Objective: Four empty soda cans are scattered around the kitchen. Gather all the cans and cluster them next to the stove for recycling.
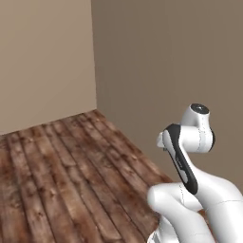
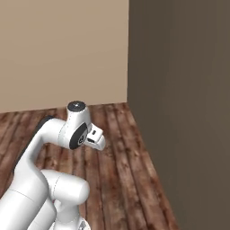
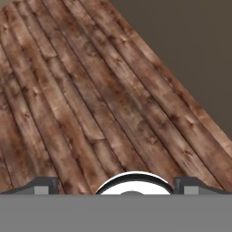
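Hand view, pincer (image 3: 116,186) agape, over plank floor (image 3: 90,99)

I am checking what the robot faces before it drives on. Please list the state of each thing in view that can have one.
fingers: wide apart, nothing between them, held above the floor.
arm: folded up over the base, touching no wall.
floor: brown wood planks, running up to both walls.
walls: two plain beige ones, meeting in a corner ahead.
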Tool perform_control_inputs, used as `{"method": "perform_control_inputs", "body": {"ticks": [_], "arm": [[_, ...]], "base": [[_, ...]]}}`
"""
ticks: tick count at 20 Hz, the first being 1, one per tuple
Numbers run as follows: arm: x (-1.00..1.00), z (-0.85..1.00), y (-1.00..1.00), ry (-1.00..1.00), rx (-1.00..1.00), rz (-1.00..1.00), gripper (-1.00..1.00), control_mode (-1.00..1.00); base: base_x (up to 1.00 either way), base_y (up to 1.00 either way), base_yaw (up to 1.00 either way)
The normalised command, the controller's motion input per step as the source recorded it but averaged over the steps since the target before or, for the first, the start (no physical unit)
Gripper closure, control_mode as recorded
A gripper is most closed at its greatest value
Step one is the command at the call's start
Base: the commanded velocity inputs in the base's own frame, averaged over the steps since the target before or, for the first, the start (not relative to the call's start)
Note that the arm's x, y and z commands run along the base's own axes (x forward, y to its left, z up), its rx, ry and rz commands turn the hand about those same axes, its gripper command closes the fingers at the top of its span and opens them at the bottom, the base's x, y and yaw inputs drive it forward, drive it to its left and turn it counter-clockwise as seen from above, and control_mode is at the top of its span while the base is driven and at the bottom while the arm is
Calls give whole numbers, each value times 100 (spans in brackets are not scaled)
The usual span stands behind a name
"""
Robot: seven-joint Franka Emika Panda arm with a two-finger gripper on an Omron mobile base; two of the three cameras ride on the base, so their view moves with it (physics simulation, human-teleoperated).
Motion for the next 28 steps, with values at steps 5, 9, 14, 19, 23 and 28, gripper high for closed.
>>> {"method": "perform_control_inputs", "body": {"ticks": [5, 9, 14, 19, 23, 28], "arm": [[0, 0, 0, 0, 0, 0, -100, 100], [0, 0, 0, 0, 0, 0, -100, 100], [0, 0, 0, 0, 0, 0, -100, 100], [0, 0, 0, 0, 0, 0, -100, 100], [0, 0, 0, 0, 0, 0, -100, 100], [0, 0, 0, 0, 0, 0, -100, 100]], "base": [[100, 0, 7], [100, 0, 9], [99, 0, 13], [96, 0, 19], [92, 0, 21], [53, 0, 32]]}}
